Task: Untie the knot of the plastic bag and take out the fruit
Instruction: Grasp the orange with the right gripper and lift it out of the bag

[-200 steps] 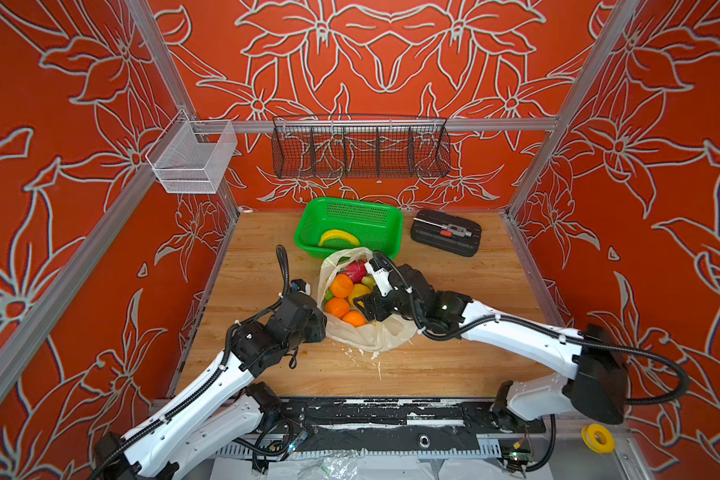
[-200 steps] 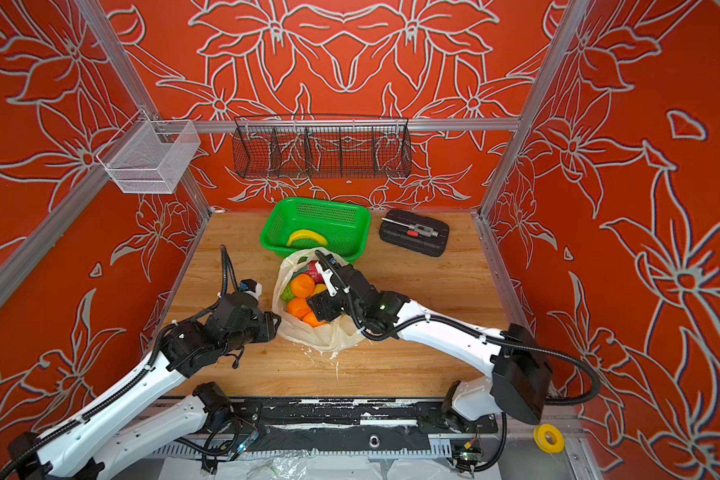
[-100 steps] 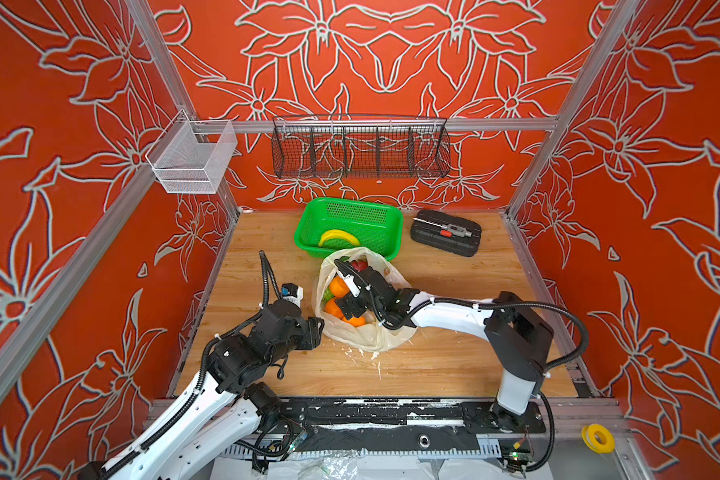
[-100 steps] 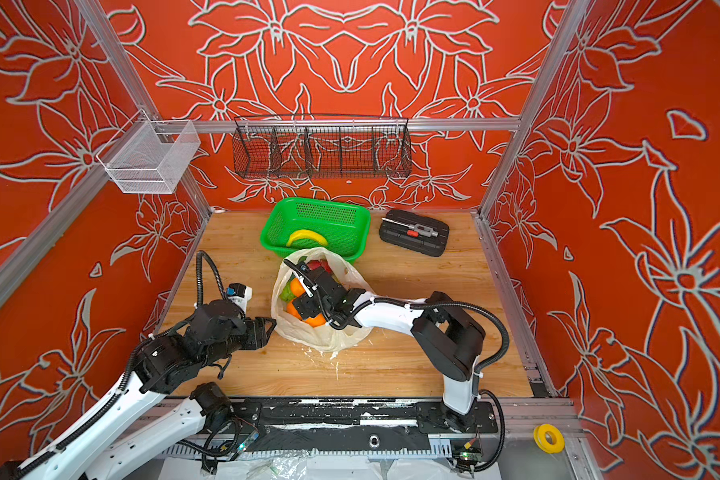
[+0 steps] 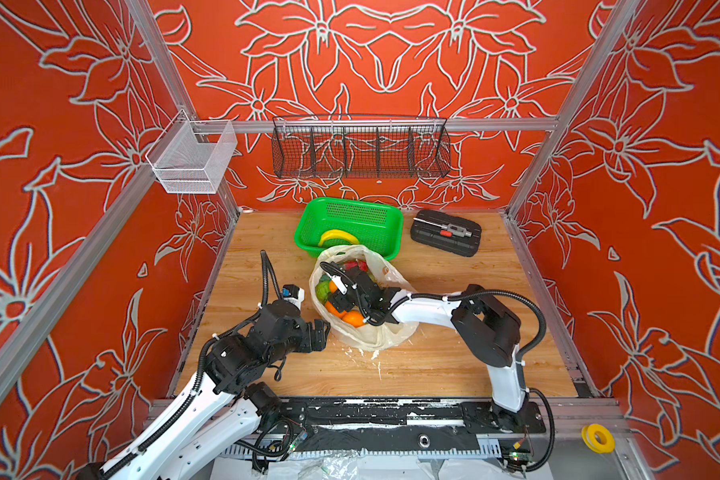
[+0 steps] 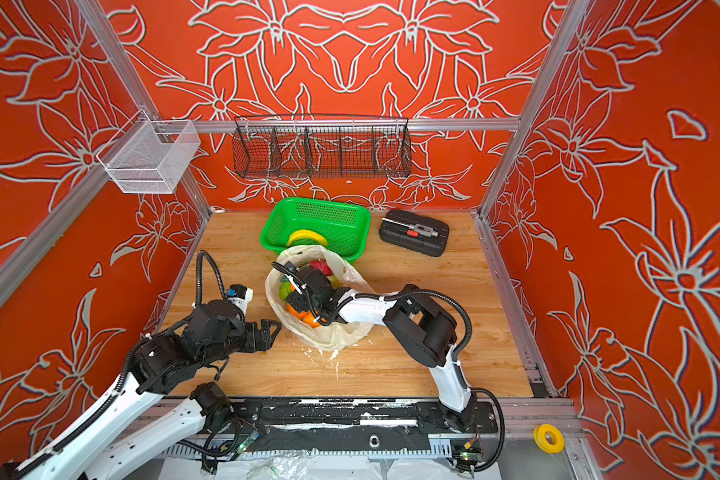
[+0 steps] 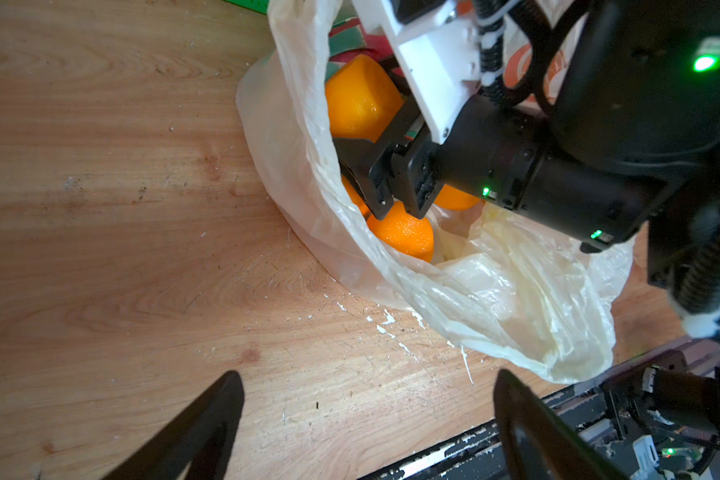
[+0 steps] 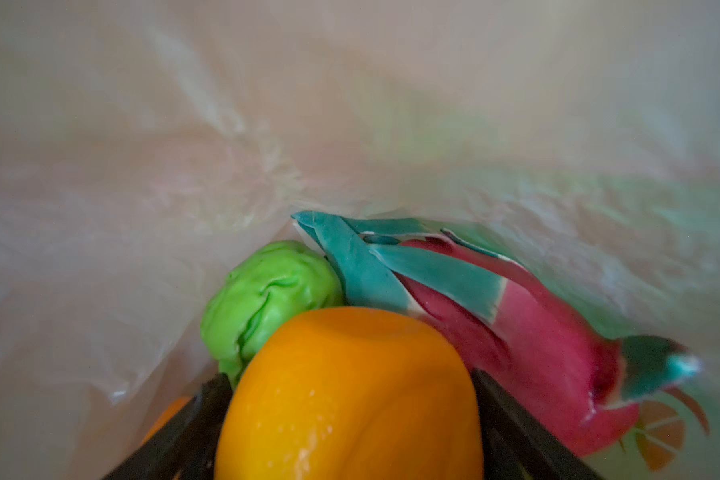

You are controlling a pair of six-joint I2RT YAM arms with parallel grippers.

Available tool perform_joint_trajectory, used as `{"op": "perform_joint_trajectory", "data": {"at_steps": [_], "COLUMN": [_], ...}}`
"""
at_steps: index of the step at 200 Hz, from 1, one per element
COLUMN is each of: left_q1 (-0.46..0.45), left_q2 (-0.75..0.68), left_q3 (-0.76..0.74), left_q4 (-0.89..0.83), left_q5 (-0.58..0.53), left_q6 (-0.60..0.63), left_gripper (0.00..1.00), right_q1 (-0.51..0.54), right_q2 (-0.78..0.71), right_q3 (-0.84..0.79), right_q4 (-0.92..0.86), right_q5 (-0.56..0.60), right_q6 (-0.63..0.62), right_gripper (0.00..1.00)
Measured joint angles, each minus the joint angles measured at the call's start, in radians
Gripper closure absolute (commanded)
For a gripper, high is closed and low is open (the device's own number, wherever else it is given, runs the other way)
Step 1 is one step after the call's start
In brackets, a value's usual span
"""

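Fruit-print plastic bag [image 5: 385, 332], right end effector [image 8: 348, 376] gripping orange [image 8: 346, 424]

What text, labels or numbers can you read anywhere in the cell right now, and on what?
Nothing reads as text in any view.
On the plastic bag: only printed orange-slice pictures and a partly hidden orange mark, no legible words.
On the black case: no label legible, too small.
On the fruit: no stickers showing.
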Motion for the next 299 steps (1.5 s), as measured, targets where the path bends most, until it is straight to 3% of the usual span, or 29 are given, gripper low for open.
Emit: {"op": "perform_joint_trajectory", "data": {"at_steps": [88,150,207,299], "left_q1": [0.0,0.0,0.0,0.0], "left_q2": [0.009,0.008,0.045,0.177], "left_q3": [0.002,0.003,0.054,0.04], "left_q4": [-0.003,0.027,0.199,0.693], "left_q5": [0.001,0.021,0.063,0.262], "left_q6": [0.001,0.014,0.158,0.738], "left_gripper": [0.05,0.05,0.02,0.01], "right_q1": [0.002,-0.001,-0.085,-0.353], "right_q2": [-0.013,-0.181,-0.448,-0.786], "right_q3": [-0.013,-0.103,-0.164,-0.305], "right_q4": [-0.005,-0.006,-0.092,-0.163], "right_q5": [0.115,0.068,-0.194,-0.641], "right_q6": [-0.004,0.091,0.367,0.787], "right_gripper": [0.53,0.57,0.57,0.56]}}
